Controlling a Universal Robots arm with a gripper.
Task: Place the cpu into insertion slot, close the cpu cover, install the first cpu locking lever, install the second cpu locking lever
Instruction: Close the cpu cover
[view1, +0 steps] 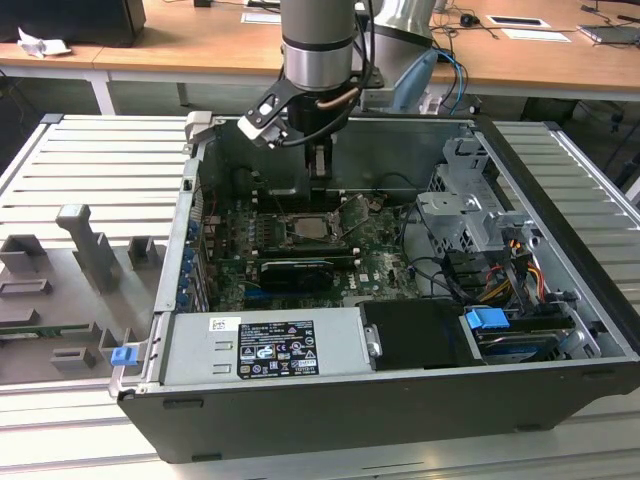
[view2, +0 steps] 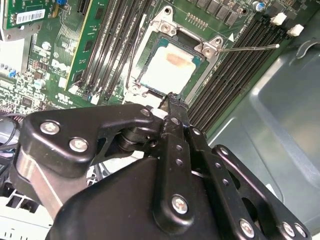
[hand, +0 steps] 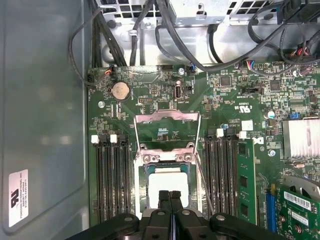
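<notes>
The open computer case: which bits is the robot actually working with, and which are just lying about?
In the job:
cpu
insertion slot
cpu cover
locking lever
gripper

Just there:
memory slots
coin battery
power supply
grey blocks outside the case

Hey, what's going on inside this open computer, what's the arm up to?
A robot arm is working inside an open computer case, over the motherboard. The cpu sits in the insertion slot, and the cpu cover looks raised away from it. The gripper hangs at the chip's edge, fingers shut with nothing between them. One thin locking lever sticks out over the memory slots, seemingly unlatched.
</notes>
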